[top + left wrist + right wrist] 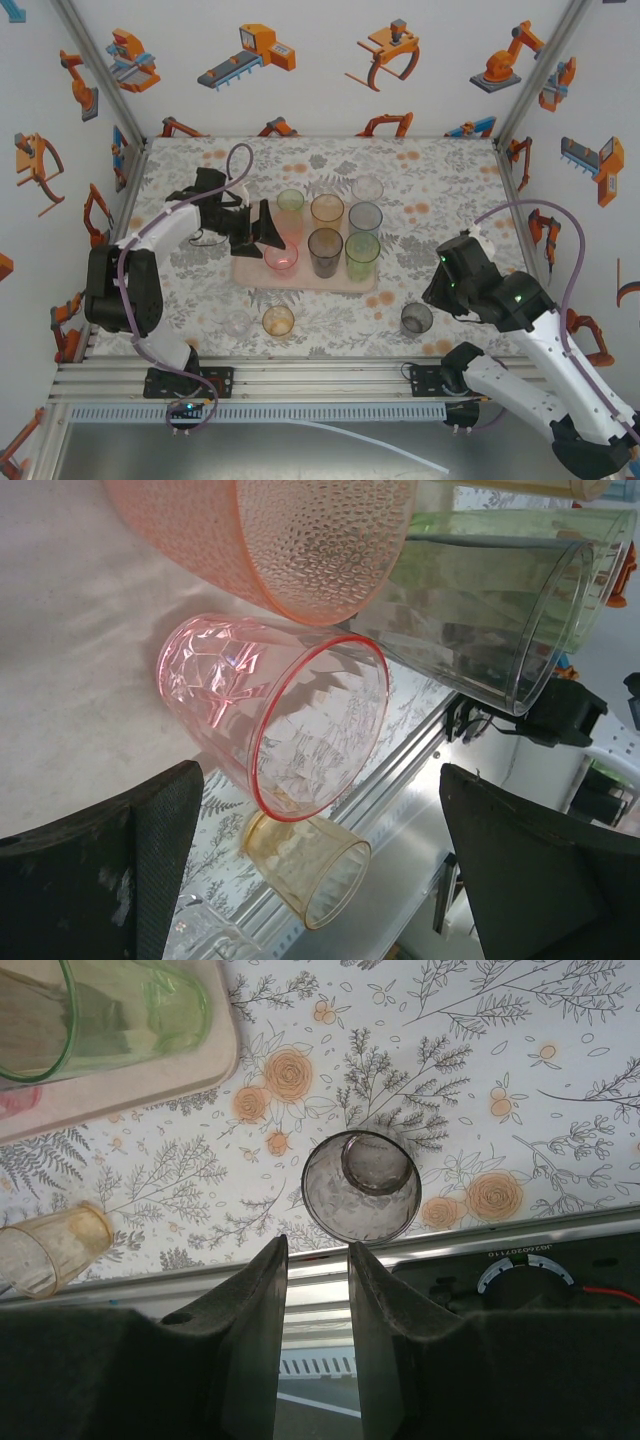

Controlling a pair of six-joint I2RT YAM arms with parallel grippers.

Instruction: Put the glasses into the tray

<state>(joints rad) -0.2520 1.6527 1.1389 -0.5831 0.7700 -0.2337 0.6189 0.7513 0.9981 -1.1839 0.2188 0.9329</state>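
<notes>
I count six glasses (325,250) on the tray (305,281), at least three left on the bench (450,200); left gripper (258,235) released wide, right gripper (318,1245) narrowly parted, empty.

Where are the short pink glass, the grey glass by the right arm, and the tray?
short pink glass (225,680): left wrist view, on its faceted side wall.
grey glass (345,1210): right wrist view, on its inner wall.
tray (310,284): top external view, on its near rim.
</notes>
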